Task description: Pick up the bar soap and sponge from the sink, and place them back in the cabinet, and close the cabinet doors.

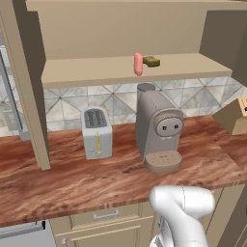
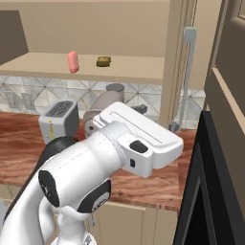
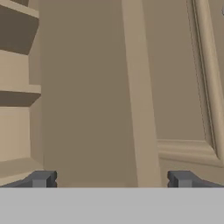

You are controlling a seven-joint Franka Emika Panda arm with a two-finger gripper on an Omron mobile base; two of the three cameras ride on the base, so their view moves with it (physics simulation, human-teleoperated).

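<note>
The salmon-pink bar soap (image 1: 138, 64) (image 2: 72, 61) stands on end on the lower shelf of the open tan cabinet (image 1: 87, 75), with the mustard-yellow sponge (image 1: 151, 61) (image 2: 103, 61) just to its right. Both cabinet doors stand open: the left door (image 1: 28, 96) is seen edge-on, and the right door (image 2: 178, 57) carries a silver bar handle (image 2: 188, 72). My gripper (image 3: 111, 179) is open with nothing between its fingertips (image 3: 41, 178). It faces a tan recessed-panel door (image 3: 175, 87) at close range. The sink is out of view.
On the reddish wood-grain counter (image 1: 72, 178) stand a grey toaster (image 1: 97, 132), a coffee machine (image 1: 159, 132) and a knife block (image 1: 235, 116). A dark tall panel (image 2: 210, 191) rises at the right. My white arm (image 2: 95, 162) stretches across the counter towards the right door.
</note>
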